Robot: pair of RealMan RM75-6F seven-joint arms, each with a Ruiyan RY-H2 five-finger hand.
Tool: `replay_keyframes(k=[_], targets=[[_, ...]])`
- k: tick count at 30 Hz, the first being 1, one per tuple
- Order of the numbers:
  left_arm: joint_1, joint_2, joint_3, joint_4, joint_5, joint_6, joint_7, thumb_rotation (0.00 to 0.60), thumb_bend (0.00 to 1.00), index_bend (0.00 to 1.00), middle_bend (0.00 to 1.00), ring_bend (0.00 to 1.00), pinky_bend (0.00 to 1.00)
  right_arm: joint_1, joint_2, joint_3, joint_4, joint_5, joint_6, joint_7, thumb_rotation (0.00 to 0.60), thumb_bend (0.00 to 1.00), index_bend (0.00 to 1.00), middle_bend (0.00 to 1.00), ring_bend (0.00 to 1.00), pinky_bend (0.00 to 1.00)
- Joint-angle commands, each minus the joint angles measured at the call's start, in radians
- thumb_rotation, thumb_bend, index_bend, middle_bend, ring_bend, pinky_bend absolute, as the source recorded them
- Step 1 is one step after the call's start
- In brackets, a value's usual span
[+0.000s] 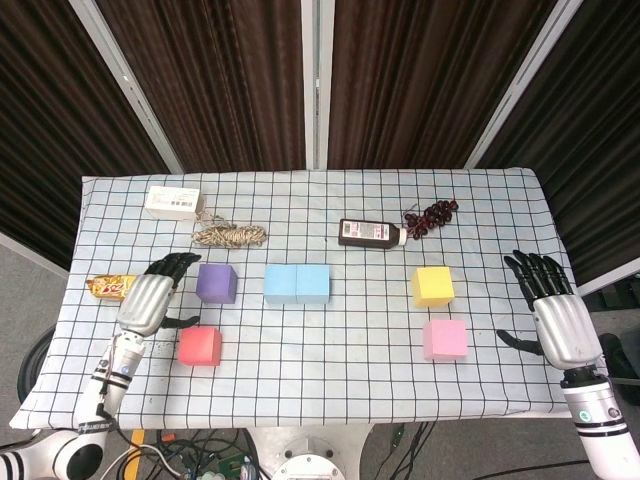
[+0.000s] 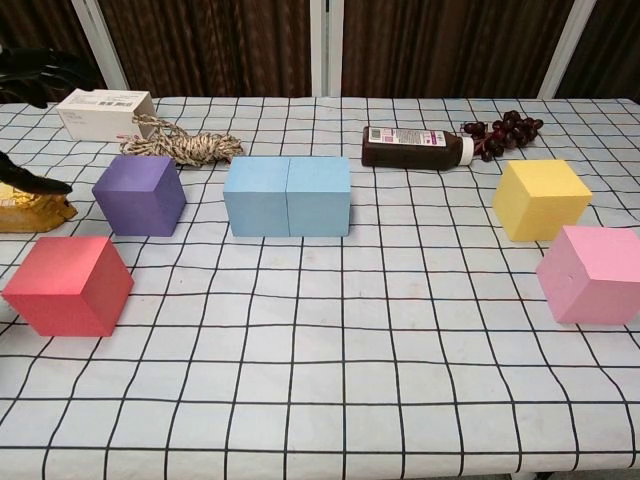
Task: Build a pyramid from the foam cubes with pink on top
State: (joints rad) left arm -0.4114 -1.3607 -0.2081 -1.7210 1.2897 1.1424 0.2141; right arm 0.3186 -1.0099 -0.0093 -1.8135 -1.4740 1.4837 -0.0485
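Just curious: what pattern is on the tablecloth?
White tablecloth with a black grid of squares; clearest in the chest view.

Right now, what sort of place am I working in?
Probably a staged test bench in a lab, not a home: a table under a black-gridded white cloth, dark curtain panels behind it, loose cables on the floor, and assorted props like foam cubes and a coiled rope.

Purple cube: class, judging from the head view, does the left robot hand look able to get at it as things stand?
Probably yes. The left robot hand hovers open just left of the purple cube, with nothing between them; the red cube lies nearer the table's front edge, out of the path.
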Motion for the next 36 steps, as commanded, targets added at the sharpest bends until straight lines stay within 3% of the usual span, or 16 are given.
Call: replay_keyframes(k=[1, 10, 27, 34, 36], targets=[[-0.035, -0.038, -0.008, 0.047, -0.012, -0.024, 0.001, 0.600, 0.00, 0.13, 0.13, 0.11, 0.19, -0.001, 0.003, 0.012, -0.003, -0.007, -0.010, -0.004, 0.600, 0.00, 0.00, 0.04, 0.00, 0.00], [-0.116, -0.106, -0.021, 0.145, -0.041, -0.098, -0.032, 0.600, 0.00, 0.13, 0.13, 0.11, 0.19, -0.009, 0.010, 0.044, -0.020, -0.019, -0.023, -0.016, 0.600, 0.00, 0.00, 0.05, 0.00, 0.00], [-0.185, -0.138, 0.021, 0.283, -0.098, -0.177, 0.030, 0.600, 0.00, 0.13, 0.15, 0.09, 0.16, -0.036, 0.021, 0.077, -0.004, -0.024, -0.039, 0.010, 0.600, 0.00, 0.00, 0.06, 0.00, 0.00], [-0.204, -0.144, 0.022, 0.333, -0.110, -0.203, -0.003, 0.600, 0.00, 0.13, 0.21, 0.09, 0.16, -0.037, 0.024, 0.090, -0.006, -0.020, -0.055, 0.001, 0.600, 0.00, 0.00, 0.06, 0.00, 0.00], [-0.206, -0.155, 0.024, 0.352, -0.090, -0.196, -0.033, 0.600, 0.04, 0.14, 0.24, 0.09, 0.16, -0.035, 0.025, 0.092, -0.003, -0.017, -0.067, 0.005, 0.600, 0.00, 0.00, 0.06, 0.00, 0.00]])
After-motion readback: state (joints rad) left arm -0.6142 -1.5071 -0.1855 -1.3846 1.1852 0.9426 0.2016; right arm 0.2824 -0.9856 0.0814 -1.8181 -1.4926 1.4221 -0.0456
